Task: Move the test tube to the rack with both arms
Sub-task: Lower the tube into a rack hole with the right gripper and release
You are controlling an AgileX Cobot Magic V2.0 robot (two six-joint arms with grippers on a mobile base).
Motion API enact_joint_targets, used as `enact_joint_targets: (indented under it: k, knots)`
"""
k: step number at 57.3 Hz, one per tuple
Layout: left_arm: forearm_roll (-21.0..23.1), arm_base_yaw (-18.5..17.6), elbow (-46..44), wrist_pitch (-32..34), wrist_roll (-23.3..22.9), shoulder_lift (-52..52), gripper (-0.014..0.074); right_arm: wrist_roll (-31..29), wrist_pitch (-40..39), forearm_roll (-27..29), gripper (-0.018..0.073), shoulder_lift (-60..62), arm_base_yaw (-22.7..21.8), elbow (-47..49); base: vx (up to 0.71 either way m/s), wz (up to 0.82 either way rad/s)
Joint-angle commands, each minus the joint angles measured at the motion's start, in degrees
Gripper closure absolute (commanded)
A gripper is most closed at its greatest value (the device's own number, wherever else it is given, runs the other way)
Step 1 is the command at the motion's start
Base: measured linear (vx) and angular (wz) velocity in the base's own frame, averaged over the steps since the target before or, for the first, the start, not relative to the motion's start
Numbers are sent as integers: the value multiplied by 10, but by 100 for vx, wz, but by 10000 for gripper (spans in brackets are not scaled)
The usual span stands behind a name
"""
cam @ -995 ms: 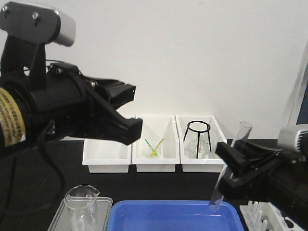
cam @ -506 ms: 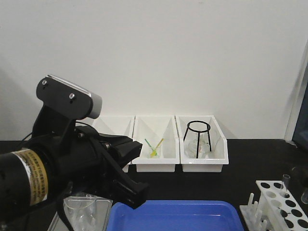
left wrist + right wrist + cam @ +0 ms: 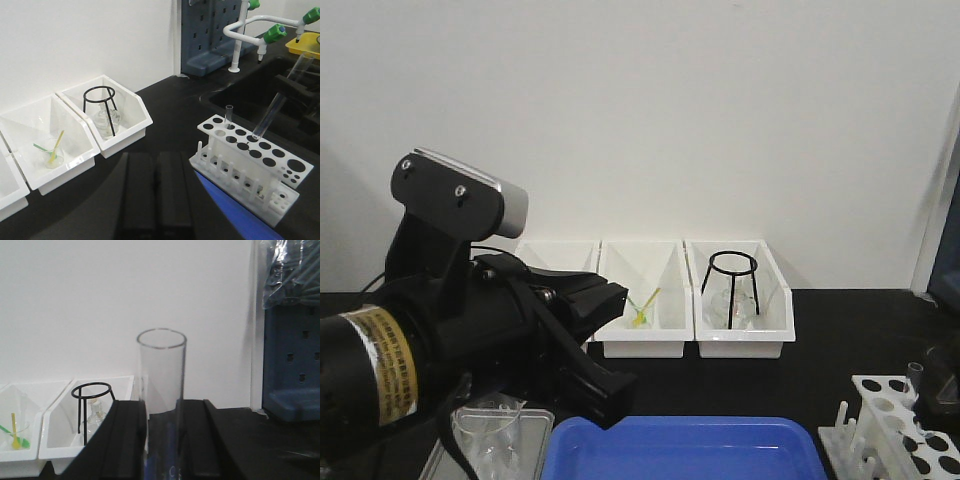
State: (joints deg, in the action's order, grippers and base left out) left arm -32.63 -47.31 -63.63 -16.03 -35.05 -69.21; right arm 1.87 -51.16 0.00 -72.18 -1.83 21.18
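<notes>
The white rack (image 3: 250, 161) stands at the right on the black bench; it also shows at the bottom right of the front view (image 3: 895, 425). One clear tube (image 3: 229, 116) stands upright in a back hole. My right gripper (image 3: 161, 407) is shut on the test tube (image 3: 161, 375). In the left wrist view this test tube (image 3: 270, 114) leans over the rack with its lower end at a hole. My left gripper (image 3: 156, 157) is shut and empty, low and left of the rack. In the front view it (image 3: 608, 385) hangs above the blue tray's left end.
A blue tray (image 3: 680, 450) lies in front, with a beaker (image 3: 492, 425) on a grey tray to its left. Three white bins (image 3: 642, 335) line the back; one holds a black wire stand (image 3: 731, 285). A sink with a white tap (image 3: 240, 30) lies behind the rack.
My right arm has carried the test tube from above the blue tray's right end down and right to the rack. My left arm has dropped lower and swung toward the middle.
</notes>
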Motion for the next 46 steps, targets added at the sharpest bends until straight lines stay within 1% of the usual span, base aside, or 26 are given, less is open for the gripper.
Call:
enact_joint_targets:
  k: [1,7,15,20,31,46]
  knots:
    - [-3,0,-16,43,-4,15,600,2,-65,-12,566,-9,-3,18,0,0]
    - [-3,0,-16,43,-3,15,600,1,-82,-13,566,-28,-3,20,0,0]
    - [-7,0,-16,43,-2,15,600,1,-76,-14,566,-49,-3,40,0,0]
    - [-7,0,-16,43,-2,15,600,1,-62,-27,566,-58,-3,53,0,0]
    - [-7,0,-16,43,-2,15,600,1,-47,-29,566,-80,-3,48,0,0]
    - [-7,0,-16,43,-2,15,600,-3,-51,-27,566,-120,-3,48,0,0]
